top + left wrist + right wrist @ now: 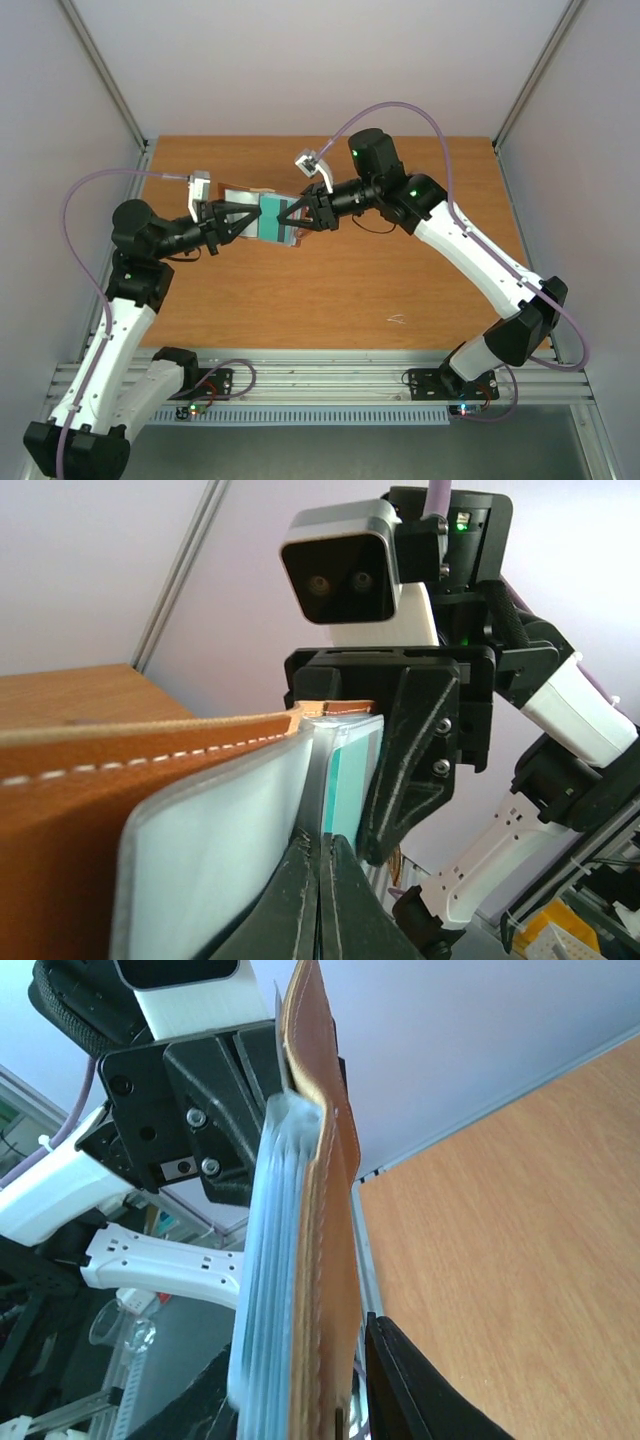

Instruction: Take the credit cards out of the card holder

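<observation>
- card holder (243, 193) is up off the tabletop (330, 290), hanging between the two arms near the back-left of the board. both wrists come in level from opposite sides.
- left fingers (300, 900) are pressed together. a thin pale inner leaf of the holder seems to run into the seam between them, so my read is they pinch that leaf. that makes the left arm the clamp carrying the holder.
- right fingers (420, 1400) are partly spread and straddle the holder edge-on, one each side. a sliver of gap shows between the brown outer leather and the finger on that side, so no real squeeze there.
- teal card (350, 780) sits in the stack of clear sleeves, on the side facing the right arm. no other cards can be made out; the sleeves are too edge-on to tell.
- why this layout: holding the holder in the air with its open edge towards the right arm gives the right fingers a straight pull line, with the left hold as counterforce.
- task state: no card lies on the tabletop in the overhead view, so extraction looks not yet done.
- risk: the right fingers span the whole holder, not one card. closing here would grab leather and sleeves together, and the pull would fight the left clamp.
</observation>
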Available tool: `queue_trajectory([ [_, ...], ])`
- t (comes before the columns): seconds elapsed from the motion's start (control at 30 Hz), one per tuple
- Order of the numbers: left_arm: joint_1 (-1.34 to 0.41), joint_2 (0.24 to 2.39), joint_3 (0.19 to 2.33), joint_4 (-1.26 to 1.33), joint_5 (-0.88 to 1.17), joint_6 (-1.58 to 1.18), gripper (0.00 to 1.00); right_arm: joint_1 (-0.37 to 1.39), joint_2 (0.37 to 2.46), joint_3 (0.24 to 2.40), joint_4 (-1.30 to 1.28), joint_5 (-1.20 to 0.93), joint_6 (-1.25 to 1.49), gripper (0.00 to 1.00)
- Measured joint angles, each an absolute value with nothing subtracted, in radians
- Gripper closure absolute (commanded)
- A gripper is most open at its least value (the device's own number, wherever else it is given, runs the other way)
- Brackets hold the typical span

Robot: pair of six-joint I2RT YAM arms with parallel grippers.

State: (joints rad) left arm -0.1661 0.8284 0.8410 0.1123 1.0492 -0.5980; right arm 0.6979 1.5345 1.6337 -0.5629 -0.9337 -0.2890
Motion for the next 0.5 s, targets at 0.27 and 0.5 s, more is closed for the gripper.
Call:
queue_trajectory([
  [0.27, -0.156, 0.817, 0.841, 0.107, 1.013, -0.598, 1.00, 0.694, 1.508, 1.608, -0.569, -0.953, -0.289, 0.68],
  [0.5, -0.154, 0.809, 0.839, 0.103, 1.006, -0.597, 1.00, 0.679, 1.502, 1.596, -0.564, -0.970, -0.281, 0.91],
])
